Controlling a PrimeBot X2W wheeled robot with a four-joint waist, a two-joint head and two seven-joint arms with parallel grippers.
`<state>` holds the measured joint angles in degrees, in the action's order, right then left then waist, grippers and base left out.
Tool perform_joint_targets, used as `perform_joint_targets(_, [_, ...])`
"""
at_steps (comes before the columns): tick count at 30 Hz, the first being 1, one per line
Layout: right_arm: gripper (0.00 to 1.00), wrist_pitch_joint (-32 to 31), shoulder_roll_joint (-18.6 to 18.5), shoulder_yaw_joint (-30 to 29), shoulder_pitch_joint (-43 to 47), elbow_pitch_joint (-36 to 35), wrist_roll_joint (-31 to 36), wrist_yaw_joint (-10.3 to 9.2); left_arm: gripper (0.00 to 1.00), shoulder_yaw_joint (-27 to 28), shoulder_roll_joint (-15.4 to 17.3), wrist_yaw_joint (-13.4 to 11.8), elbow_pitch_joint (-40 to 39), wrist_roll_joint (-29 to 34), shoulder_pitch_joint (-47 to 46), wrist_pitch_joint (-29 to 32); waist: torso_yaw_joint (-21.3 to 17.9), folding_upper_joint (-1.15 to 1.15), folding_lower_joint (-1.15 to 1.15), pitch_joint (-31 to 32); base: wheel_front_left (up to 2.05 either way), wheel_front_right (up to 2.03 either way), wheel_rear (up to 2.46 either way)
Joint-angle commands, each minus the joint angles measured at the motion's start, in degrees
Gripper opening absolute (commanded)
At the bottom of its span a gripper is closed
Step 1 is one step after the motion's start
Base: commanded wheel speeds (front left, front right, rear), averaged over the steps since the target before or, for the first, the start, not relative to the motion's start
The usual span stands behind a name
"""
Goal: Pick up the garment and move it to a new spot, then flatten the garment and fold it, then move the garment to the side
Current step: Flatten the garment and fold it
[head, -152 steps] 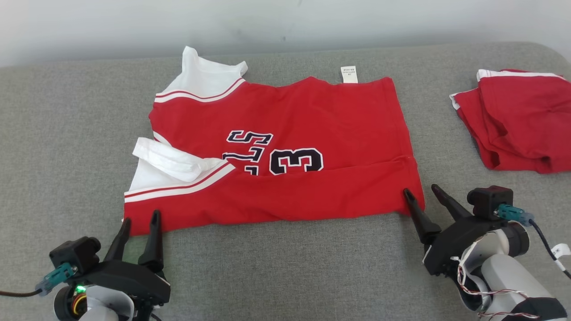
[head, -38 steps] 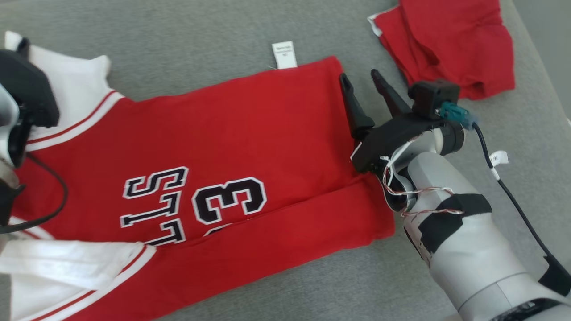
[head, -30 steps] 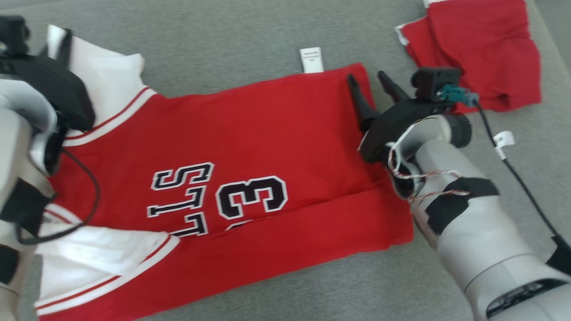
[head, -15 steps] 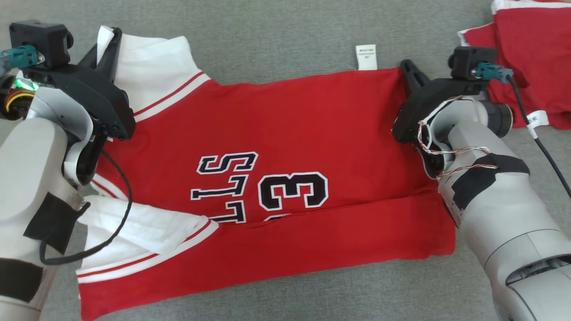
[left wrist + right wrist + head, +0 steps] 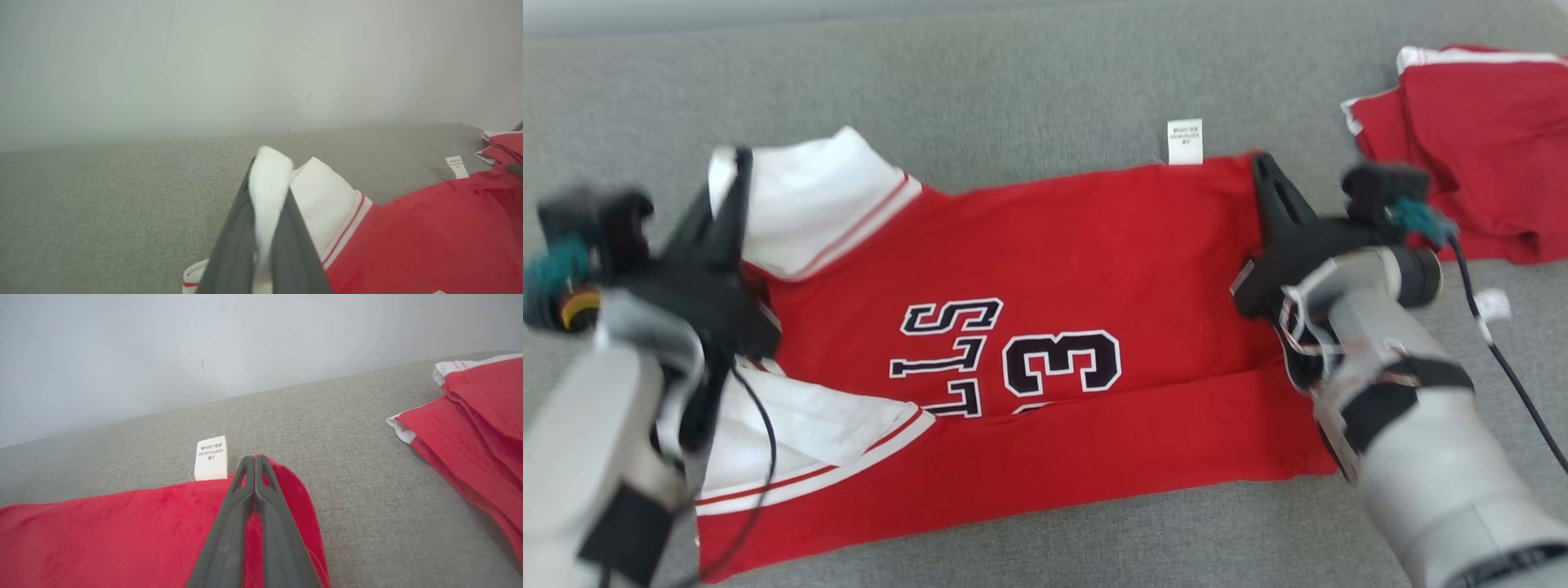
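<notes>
Garment (image 5: 1045, 245): a red sleeveless jersey with white shoulder panels and red-and-white striped trim. It lies spread across the middle of the grey fabric-covered surface (image 5: 1013, 73), white end toward the robot's left and hem toward its right. We note its near long edge is folded over as a red band that covers the bottom of the lettering.

Lettering (image 5: 1013, 355): dark characters outlined in white. We read a large "3" and, left of it, an "S" above two "L"-shaped letters; the lowest row is cut off by the fold.

Care tag (image 5: 1184, 142): white, sticking out from the far edge near the right corner. In the right wrist view it carries several rows of small print, which we cannot read with certainty.

Left end effector (image 5: 738, 163): fingers pressed together on the far white shoulder corner, with white cloth showing between them.

Right end effector (image 5: 1263, 163): fingers pinching the far red hem corner, just beside the tag.

Second red garment (image 5: 1470, 163): folded, white-trimmed, well apart at the far right.
</notes>
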<state>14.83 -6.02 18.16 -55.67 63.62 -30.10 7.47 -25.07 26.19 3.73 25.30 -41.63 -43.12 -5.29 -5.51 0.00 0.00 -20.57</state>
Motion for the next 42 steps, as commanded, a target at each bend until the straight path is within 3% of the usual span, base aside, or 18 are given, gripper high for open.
perform_joint_targets(1, [0.0, 0.33, -0.45, 0.35, 1.86, -1.46, -1.15, 0.07, 0.0, 0.13, 0.4, 0.04, -1.41, -0.11, 1.96, -0.99, 0.44, 0.0, 0.0, 1.35, 0.0, 0.0, 0.0])
perform_joint_targets(12, [0.0, 0.3, -7.91, 1.26, 21.52, -21.72, -8.84, 0.06, 0.0, 0.72, 2.16, -2.84, -14.24, 0.99, 18.63, -8.03, 2.66, 0.0, 0.0, 4.17, 0.0, 0.0, 0.0])
perform_joint_targets(18, [0.0, 0.22, -9.54, 0.48, 28.98, -26.79, -11.76, 0.07, 0.0, 0.74, 2.09, -4.8, -15.02, 2.31, 24.96, -9.3, 3.07, 0.0, 0.0, 5.65, 0.0, 0.0, 0.0])
perform_joint_targets(26, [0.0, -2.0, -10.87, -1.8, 36.31, -33.15, -13.56, 0.07, 0.0, -0.93, -0.02, -4.94, -10.71, 5.45, 27.46, -9.81, 4.23, 0.0, 0.0, 6.36, 0.0, 0.0, 0.0])
perform_joint_targets(35, [0.0, -7.84, -9.29, -7.23, 44.29, -41.57, -11.71, 0.06, 0.0, 1.65, -2.58, -5.29, -7.01, 8.36, 29.13, -9.92, 4.47, 0.0, 0.0, 7.63, 0.0, 0.0, 0.0])
perform_joint_targets(36, [0.55, -8.27, -9.05, -7.72, 44.55, -41.84, -10.88, 0.07, 0.98, 2.17, -3.13, -5.71, -6.71, 8.9, 29.35, -9.9, 4.55, 0.0, 0.0, 7.87, 0.0, 0.0, 0.0])
perform_joint_targets(37, [1.0, -8.57, -8.7, -8.21, 44.68, -42.17, -10.18, 0.07, 1.0, 2.55, -3.62, -5.36, -6.66, 8.88, 29.74, -9.9, 4.6, 0.0, 0.0, 8.0, 0.0, 0.0, 0.0])
perform_joint_targets(42, [1.0, -9.2, -7.4, -11.09, 45.4, -45.2, -7.35, 0.06, 1.0, 8.63, -6.29, -5.44, -11.64, 9.76, 31.69, -9.91, 5.74, 0.0, 0.0, 8.78, 0.0, 0.0, 0.0])
